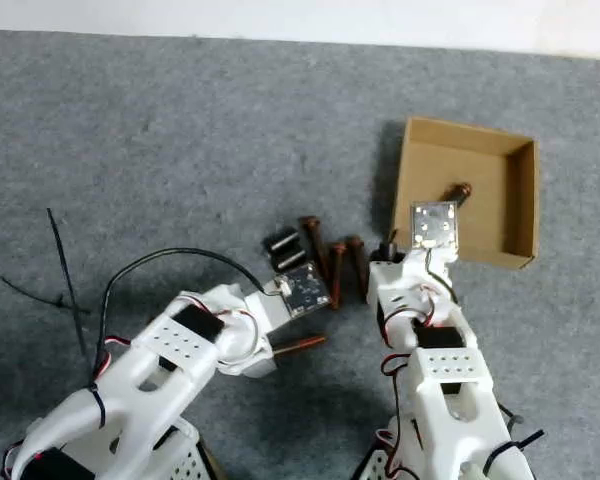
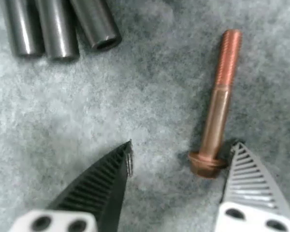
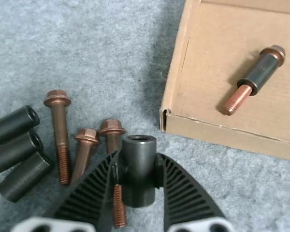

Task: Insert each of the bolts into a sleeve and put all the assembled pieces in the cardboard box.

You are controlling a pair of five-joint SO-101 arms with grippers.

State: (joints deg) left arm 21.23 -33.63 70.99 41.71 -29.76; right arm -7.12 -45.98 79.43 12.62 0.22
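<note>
One dark sleeve (image 3: 137, 169) is pinched between the fingers of the right gripper (image 3: 138, 155). Three copper bolts (image 3: 84, 150) lie just beside it on the grey mat, and three more sleeves (image 3: 14, 150) lie next to those. The cardboard box (image 3: 198, 58) sits near on the other side with one bolt-in-sleeve piece (image 3: 253, 79) inside, and the left gripper (image 2: 183, 152) is spread wide around another bolt (image 2: 220, 101) lying flat.

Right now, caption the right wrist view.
Right gripper holds a sleeve beside loose bolts and spare sleeves; one assembled piece lies in the cardboard box.
</note>
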